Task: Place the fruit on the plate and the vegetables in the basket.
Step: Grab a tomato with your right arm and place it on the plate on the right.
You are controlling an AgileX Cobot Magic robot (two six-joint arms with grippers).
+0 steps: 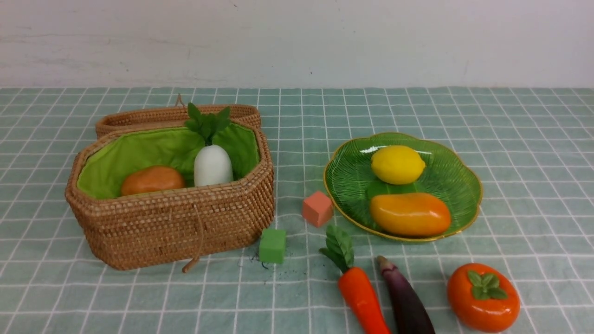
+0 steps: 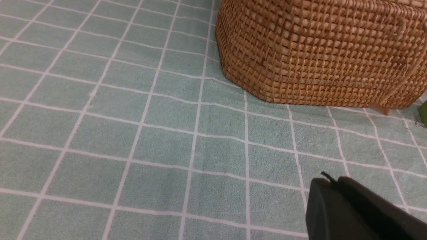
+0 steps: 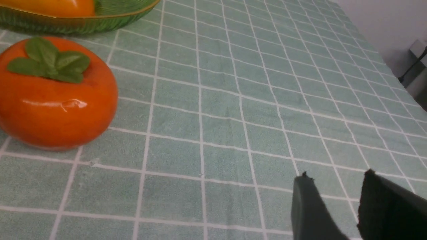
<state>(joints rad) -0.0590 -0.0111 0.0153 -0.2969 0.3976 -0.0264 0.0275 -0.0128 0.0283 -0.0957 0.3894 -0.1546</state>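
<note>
- Orange persimmon sits by the tabletop's near edge, right of centre, close to the plate.
- Right gripper looks nearer: part open, empty.
- Left gripper: nearly shut.
- Carrot and eggplant lie roughly near-to-far.

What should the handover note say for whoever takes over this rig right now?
Left tool: shut, empty, low over the cloth near the basket.
Right tool: open, empty, near the persimmon.
Done: lemon and mango are on the plate; radish and potato are in the basket.
Left to do: the persimmon, on the cloth, goes to the plate; carrot and eggplant, side by side on the cloth in front of the plate, go in the basket.
</note>
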